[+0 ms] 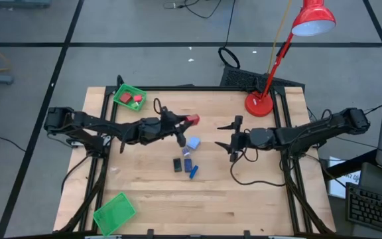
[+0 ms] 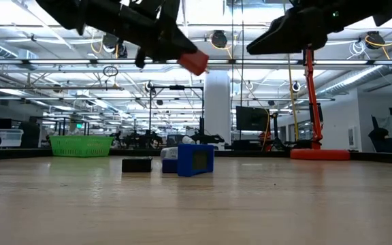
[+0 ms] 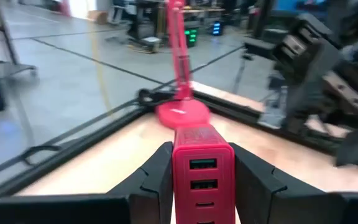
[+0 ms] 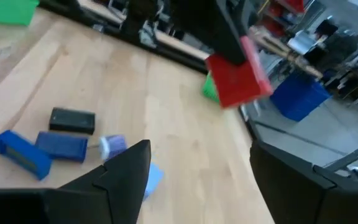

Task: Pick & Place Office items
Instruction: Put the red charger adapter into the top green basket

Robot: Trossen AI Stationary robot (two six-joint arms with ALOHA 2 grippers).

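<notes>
High view: left gripper (image 1: 186,122) pinches a red block (image 1: 192,120) above the table's (image 1: 257,192) middle, clear of the wood. Right gripper (image 1: 233,138) hangs spread and empty nearby, between the lamp base (image 1: 258,104) and the remaining office items (image 1: 187,158): a light-blue block (image 1: 193,143), a black rectangle (image 1: 177,164) and blue pieces clustered on the table. Far green tray (image 1: 129,97) at the left corner holds what look like two red pieces and possibly a green bit. Near green tray (image 1: 114,213) looks bare.

Low view: red block (image 2: 194,62) sits high in the air, tilted in the dark jaws. A blue piece (image 2: 195,160) and a black rectangle (image 2: 136,164) rest on the table beneath.

Left wrist view: fingers (image 3: 154,180) close on both flanks of the red block (image 3: 201,168), which shows port-like slots on its face; the hold looks centred.

Right wrist view: right fingers (image 4: 126,165) stand apart, nothing between them; the red block (image 4: 236,78) hangs ahead.

Risks, as judgement: the two grippers are near one another, so a careless swing could knock the arms together. The tilted block might slip if the carry to a tray is abrupt, or clip the tray rim on release.
</notes>
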